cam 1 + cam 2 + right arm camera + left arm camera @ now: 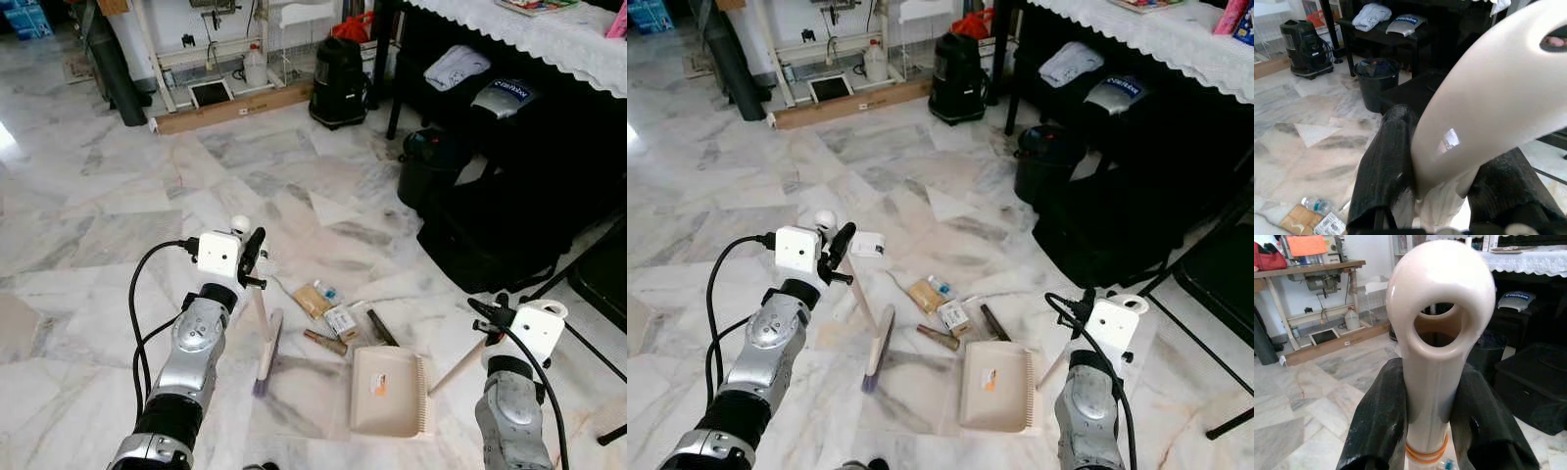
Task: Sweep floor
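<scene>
My left pincer (253,257) clamps the cream brush (266,350) handle (hang-hole end); right pincer (487,323) grips the beige dustpan (388,391) handle. Wrapper litter (328,318) lies between them, print unreadable.

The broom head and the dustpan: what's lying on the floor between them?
In the left eye view, a small brown tube-like piece of litter lies on the marble between the broom head and the dustpan; lower down, the stretch is bare.

Litter labels (340,321) beside the dustpan (387,392) are unreadable.
</scene>
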`<state>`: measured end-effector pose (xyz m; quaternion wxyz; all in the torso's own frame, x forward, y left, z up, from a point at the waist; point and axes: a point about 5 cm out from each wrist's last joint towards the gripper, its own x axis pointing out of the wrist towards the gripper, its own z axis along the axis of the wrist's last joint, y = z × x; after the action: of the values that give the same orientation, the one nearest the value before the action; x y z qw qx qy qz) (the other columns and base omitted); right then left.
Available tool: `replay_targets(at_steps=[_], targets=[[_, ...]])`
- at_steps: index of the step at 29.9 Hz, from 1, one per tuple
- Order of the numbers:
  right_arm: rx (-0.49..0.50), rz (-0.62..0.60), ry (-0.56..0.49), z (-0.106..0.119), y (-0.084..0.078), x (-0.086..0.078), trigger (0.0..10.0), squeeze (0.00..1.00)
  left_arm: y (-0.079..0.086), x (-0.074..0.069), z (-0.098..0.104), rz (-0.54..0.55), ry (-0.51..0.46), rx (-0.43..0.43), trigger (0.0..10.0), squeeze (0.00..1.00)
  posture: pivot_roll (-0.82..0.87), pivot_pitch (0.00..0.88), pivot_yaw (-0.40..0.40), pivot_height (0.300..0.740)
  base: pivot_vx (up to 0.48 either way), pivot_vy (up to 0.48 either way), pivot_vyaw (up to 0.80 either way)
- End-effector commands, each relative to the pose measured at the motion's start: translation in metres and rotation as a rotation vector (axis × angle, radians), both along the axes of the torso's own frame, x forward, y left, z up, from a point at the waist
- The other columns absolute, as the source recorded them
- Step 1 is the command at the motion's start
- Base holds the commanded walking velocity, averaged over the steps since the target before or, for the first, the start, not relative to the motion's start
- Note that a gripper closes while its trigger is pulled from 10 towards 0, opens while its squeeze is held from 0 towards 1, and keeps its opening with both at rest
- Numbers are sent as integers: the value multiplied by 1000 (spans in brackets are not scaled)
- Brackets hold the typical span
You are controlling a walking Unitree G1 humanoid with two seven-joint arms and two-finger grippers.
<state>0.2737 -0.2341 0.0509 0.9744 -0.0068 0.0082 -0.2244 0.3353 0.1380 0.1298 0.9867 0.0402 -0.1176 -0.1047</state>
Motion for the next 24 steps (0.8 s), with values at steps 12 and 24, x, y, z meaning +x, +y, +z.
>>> replay_targets(at_steps=[12,24], targets=[[-12,-16,-24,6,-3,3,10000,0,0,3,13,3,-66,-6,10000,0,-47,78,28,740,182,0,0],[-11,-17,-23,6,-4,3,10000,0,0,3,14,2,-69,-6,10000,0,-46,80,28,740,261,0,0]])
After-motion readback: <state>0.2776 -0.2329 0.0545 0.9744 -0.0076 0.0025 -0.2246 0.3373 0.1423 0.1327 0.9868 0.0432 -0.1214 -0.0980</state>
